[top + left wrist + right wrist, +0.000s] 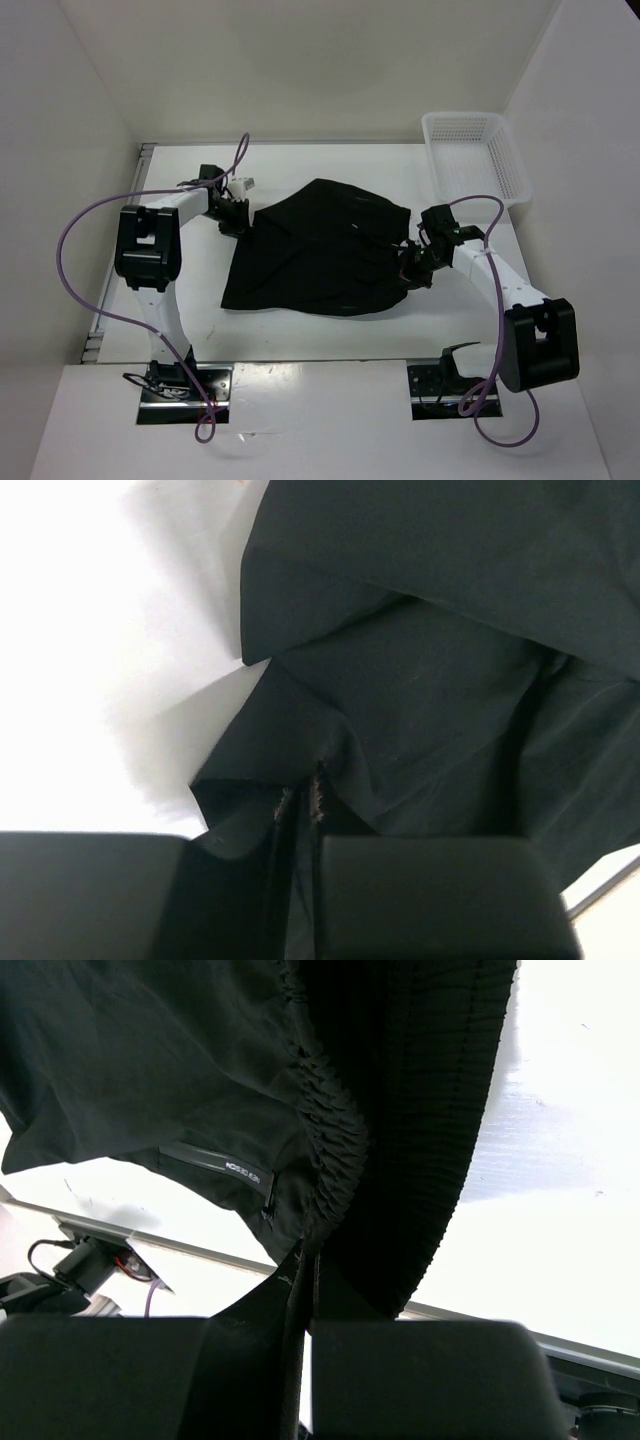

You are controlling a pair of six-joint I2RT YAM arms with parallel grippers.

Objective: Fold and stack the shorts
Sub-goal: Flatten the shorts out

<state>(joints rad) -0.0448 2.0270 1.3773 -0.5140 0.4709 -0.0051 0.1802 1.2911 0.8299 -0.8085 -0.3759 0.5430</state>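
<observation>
Bright, even, diffuse overhead lighting is recorded in the top view. The table is rendered near white, with mild overexposure, and only faint soft shadows are noted along the edge of the shorts toward 7 o'clock. In the left wrist view the surface at 10 o'clock is blown out, and a soft grey shadow is cast at 8 o'clock. Fabric detail is largely lost in black. In both wrist views the band at 6 o'clock is rendered dark and blurred. Glare is noted at 3 o'clock in the right wrist view.
</observation>
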